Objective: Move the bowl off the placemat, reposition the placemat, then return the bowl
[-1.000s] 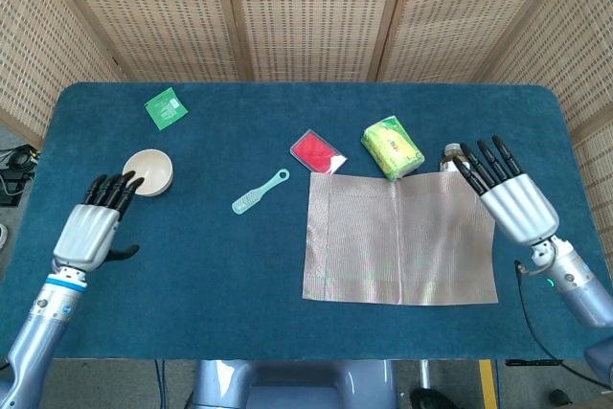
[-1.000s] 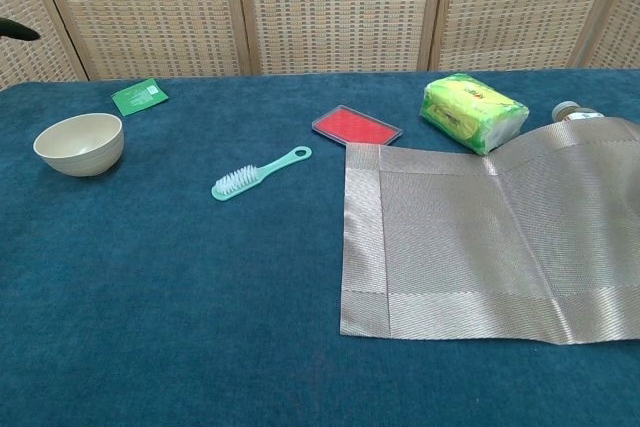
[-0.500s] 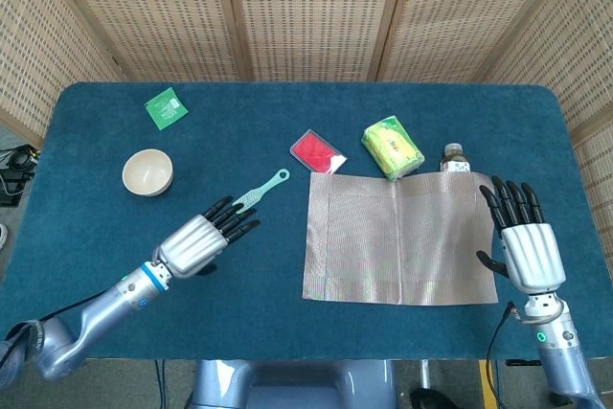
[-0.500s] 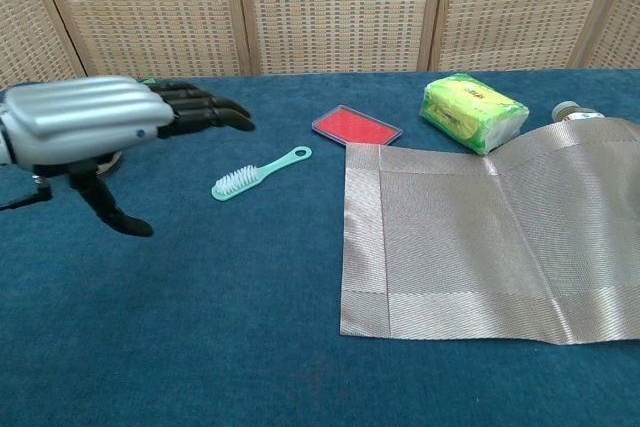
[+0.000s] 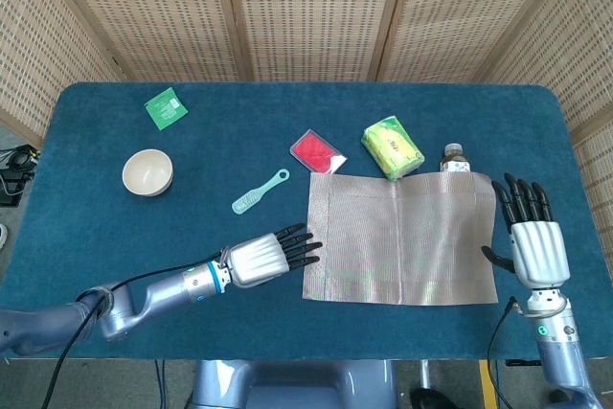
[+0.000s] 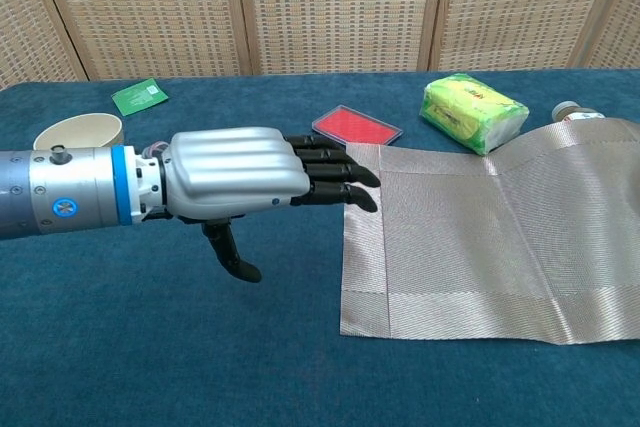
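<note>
On the blue table (image 5: 115,227), the placemat (image 5: 397,241) lies before wicker screens (image 5: 316,7).

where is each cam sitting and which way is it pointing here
Head view: high above the near edge, looking steeply down on the whole table; both arms show, left hand nearing the placemat, right hand beside it.
Chest view: low at the table's near edge, looking across toward the wicker screen; only the left hand shows.
Both share the left hand, placemat, bowl and tissue pack.

left hand (image 5: 261,258) | moved from bowl (image 5: 147,172) to placemat (image 5: 399,238) edge
</note>
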`<move>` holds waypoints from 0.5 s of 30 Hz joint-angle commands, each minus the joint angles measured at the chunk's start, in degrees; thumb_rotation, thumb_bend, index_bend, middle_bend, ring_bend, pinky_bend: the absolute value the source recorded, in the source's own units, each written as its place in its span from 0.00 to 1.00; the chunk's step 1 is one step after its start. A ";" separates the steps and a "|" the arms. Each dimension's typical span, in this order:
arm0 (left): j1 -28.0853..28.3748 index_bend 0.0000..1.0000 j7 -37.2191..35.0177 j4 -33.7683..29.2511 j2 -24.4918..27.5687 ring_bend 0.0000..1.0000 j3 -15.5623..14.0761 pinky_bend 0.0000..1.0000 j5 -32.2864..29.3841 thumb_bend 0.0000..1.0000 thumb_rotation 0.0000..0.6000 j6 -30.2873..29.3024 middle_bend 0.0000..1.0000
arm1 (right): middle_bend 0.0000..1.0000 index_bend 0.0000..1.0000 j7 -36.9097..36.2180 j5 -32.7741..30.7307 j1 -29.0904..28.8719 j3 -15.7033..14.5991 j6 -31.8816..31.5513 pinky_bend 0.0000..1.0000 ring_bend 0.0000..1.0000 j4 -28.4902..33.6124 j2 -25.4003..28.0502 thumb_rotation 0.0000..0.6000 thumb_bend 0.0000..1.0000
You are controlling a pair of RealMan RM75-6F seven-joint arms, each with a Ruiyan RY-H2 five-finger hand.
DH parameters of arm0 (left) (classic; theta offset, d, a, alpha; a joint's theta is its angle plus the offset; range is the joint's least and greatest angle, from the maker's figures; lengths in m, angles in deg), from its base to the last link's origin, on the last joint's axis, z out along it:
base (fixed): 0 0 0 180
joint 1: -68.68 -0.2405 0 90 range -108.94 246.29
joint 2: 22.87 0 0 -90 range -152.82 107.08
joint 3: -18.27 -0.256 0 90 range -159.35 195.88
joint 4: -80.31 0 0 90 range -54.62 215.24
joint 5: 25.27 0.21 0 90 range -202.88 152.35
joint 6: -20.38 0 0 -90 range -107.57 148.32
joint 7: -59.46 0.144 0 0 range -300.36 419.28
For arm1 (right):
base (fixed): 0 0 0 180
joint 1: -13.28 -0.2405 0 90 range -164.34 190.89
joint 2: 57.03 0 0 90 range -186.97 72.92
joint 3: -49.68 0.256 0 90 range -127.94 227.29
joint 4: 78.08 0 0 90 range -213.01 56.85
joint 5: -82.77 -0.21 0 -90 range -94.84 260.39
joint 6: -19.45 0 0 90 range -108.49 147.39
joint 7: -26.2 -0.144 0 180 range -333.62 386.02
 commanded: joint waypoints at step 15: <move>7.65 0.12 -4.89 11.63 -11.97 0.00 -1.29 0.00 -1.87 0.00 1.00 4.93 0.00 | 0.00 0.00 -1.86 -1.27 0.52 2.08 1.59 0.00 0.00 -0.28 0.77 1.00 0.00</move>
